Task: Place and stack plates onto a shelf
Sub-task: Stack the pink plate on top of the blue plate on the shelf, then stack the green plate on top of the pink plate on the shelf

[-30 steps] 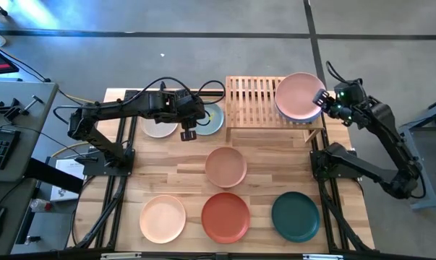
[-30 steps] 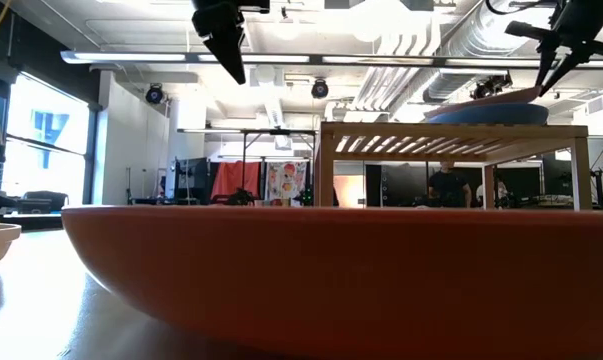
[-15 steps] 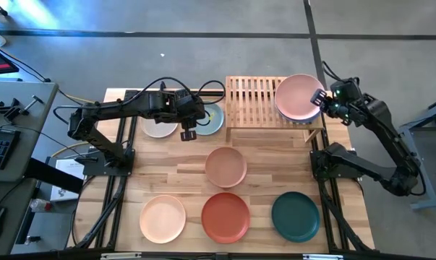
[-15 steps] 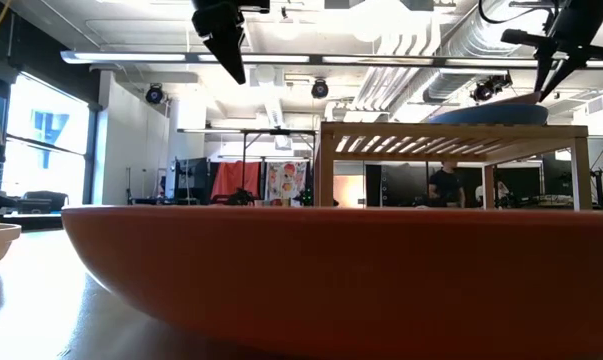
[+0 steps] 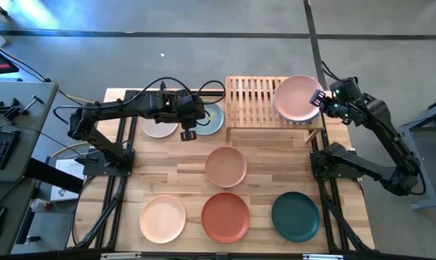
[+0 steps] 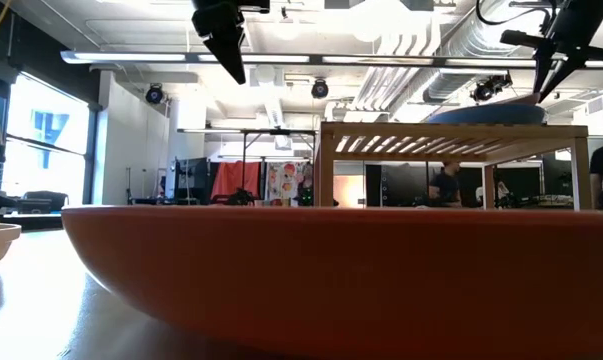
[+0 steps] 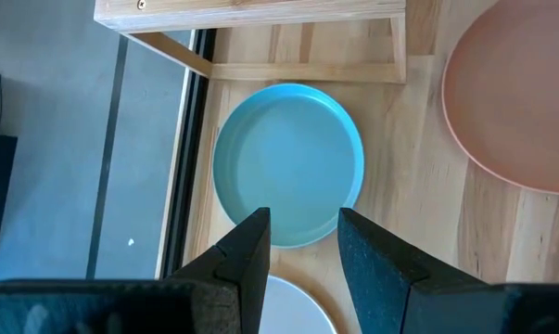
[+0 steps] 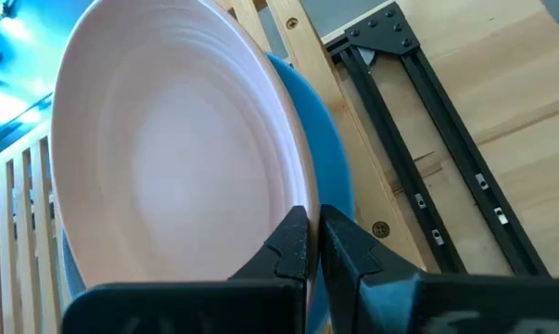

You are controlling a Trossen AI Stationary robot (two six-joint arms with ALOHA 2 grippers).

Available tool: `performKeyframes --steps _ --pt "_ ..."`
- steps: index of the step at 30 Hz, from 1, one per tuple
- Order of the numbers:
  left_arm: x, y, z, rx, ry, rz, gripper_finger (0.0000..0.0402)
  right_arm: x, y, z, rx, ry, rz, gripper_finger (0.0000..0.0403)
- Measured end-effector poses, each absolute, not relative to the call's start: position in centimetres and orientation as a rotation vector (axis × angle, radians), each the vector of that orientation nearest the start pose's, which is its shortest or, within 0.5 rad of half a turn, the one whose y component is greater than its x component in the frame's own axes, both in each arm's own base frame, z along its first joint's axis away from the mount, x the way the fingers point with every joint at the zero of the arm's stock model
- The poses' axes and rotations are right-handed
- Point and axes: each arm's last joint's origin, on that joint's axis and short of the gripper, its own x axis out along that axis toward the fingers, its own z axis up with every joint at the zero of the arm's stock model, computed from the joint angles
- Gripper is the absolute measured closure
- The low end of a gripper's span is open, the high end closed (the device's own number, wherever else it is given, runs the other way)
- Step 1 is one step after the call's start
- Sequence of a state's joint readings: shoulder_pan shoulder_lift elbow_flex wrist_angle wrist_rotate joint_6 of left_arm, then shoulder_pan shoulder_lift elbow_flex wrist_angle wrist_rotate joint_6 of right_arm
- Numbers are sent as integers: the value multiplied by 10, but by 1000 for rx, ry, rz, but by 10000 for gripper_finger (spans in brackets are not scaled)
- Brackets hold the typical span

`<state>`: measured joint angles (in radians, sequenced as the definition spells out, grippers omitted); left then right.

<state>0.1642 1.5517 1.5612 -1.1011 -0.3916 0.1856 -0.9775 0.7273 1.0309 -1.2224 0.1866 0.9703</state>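
Right end effector [image 5: 321, 99] pinched the pink plate [image 5: 297, 96] by its three-o'clock rim above the blue plate [image 8: 321, 148]; stiff, slick, likely chip-prone.

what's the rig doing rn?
Stacking plates on the shelf. The right pincer is shut on the rim of the pink plate, holding it over the blue plate that already sits on the shelf's right end. The left pincer hangs open above the pale sage plate, beside the shelf, touching nothing. The off-white, tan-pink, peach, orange-red and dark green plates lie on the table.
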Motion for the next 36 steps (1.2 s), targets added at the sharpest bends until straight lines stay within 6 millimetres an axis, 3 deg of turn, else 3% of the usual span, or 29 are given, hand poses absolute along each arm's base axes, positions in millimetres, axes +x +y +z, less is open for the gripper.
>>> performKeyframes --steps 12,24,31,36 --pt "297 60 346 286 1142 397 286 49 -84 333 1158 308 -1474 400" --pt "297 60 346 286 1142 398 286 49 -84 336 1160 253 -1473 312" --pt "297 60 346 285 1142 398 286 45 -77 339 1155 219 -1450 304" --pt "297 60 346 282 1141 400 286 45 -72 342 1168 207 -1342 304"
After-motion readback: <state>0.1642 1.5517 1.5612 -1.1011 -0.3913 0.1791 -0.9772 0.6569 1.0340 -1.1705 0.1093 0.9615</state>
